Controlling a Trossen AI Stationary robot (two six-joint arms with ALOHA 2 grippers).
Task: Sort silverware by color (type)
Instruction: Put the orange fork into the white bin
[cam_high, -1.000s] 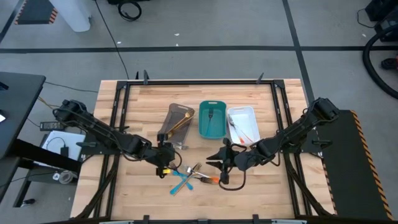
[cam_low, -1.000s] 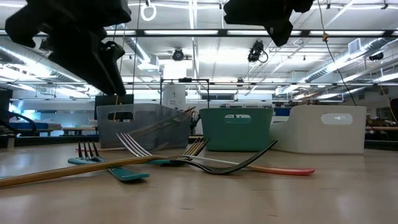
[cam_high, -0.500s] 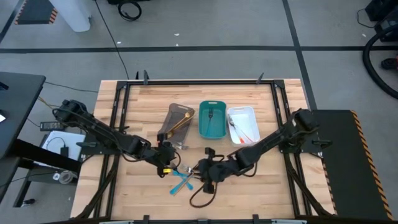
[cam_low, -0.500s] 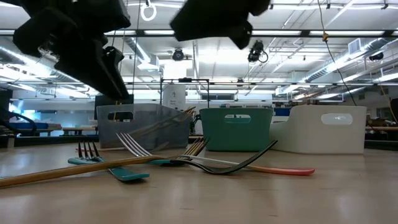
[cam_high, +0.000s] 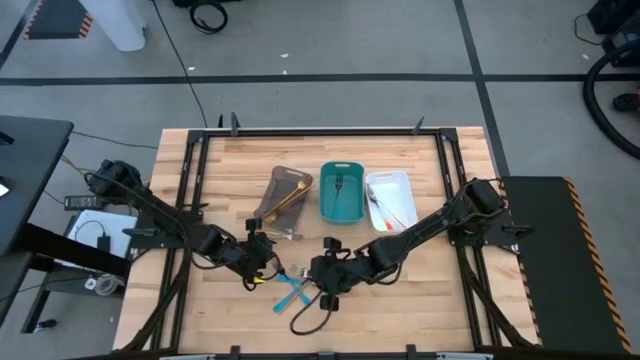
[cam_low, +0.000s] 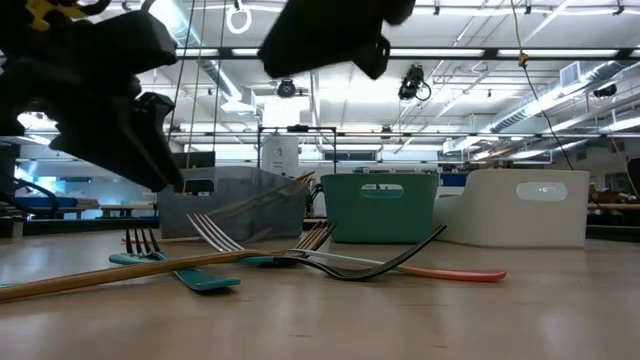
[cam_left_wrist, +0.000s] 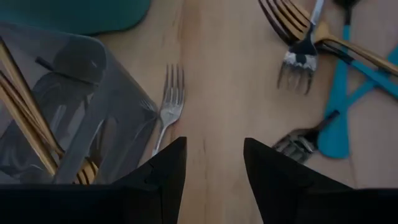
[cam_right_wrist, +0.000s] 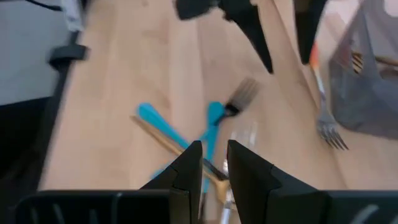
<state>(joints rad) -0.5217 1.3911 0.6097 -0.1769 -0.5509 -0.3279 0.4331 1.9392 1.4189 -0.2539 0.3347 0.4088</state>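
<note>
Over the loose pile near the table's front edge, the right gripper (cam_high: 322, 282) hangs with its fingers (cam_right_wrist: 186, 168) a narrow gap apart and nothing between them. Just beside it, the left gripper (cam_high: 262, 262) hovers with its fingers (cam_left_wrist: 163, 171) parted wider, also empty, close to the grey-brown tray (cam_high: 283, 205). Bare wooden table (cam_high: 440, 300) lies open to the right of the pile and along the front edge.

The silverware (cam_high: 296, 288) in the pile crosses itself: blue handles (cam_right_wrist: 209, 134) lie diagonally, a gold handle (cam_low: 90, 278) runs long across the low view, and an orange handle (cam_low: 462, 273) points toward the right. One silver fork (cam_left_wrist: 168, 109) lies alone against the grey-brown tray, tines away from the left gripper. Both arms hide part of the pile from above. More pieces lie lengthwise in the teal tray (cam_high: 340, 192) and white tray (cam_high: 391, 200).
</note>
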